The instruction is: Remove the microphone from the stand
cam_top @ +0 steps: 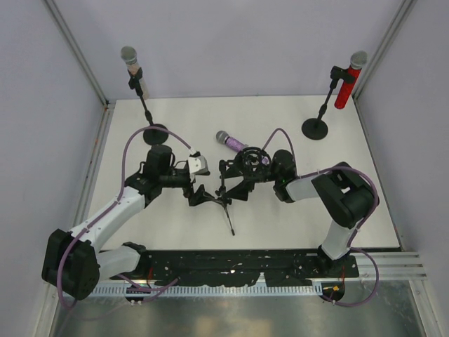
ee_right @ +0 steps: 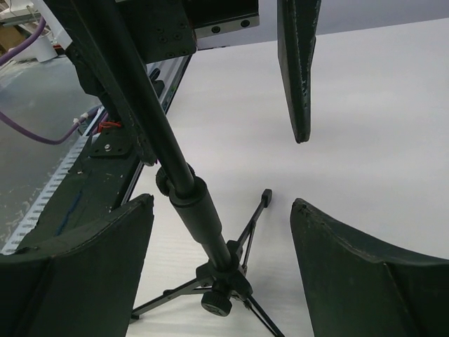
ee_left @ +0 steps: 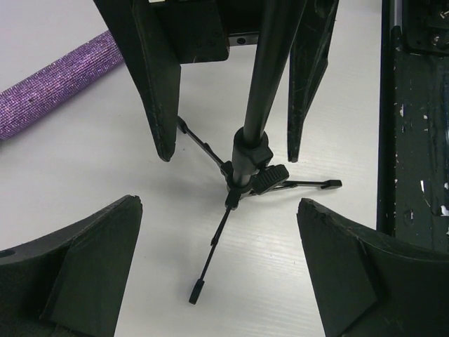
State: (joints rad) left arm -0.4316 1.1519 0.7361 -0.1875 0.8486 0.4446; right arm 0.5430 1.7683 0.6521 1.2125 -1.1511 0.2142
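The purple glitter microphone [cam_top: 233,143] [ee_left: 57,90] lies flat on the white table, apart from the stand. The small black tripod stand [cam_top: 226,201] [ee_left: 251,165] [ee_right: 219,270] stands mid-table between both arms. My left gripper [cam_top: 198,195] [ee_left: 219,203] is open, low over the tripod's legs, with nothing between its fingers. My right gripper [cam_top: 231,184] [ee_right: 223,201] is open too; the stand's pole [ee_right: 184,184] runs between its fingers without being clamped. Each wrist view shows the other gripper's fingers on the far side of the pole.
Two taller stands rise at the back: one at the left holding a grey-headed microphone [cam_top: 132,67], one at the right holding a red microphone [cam_top: 346,83] over a round base [cam_top: 315,128]. A black rail [cam_top: 238,261] runs along the near edge. White walls enclose the table.
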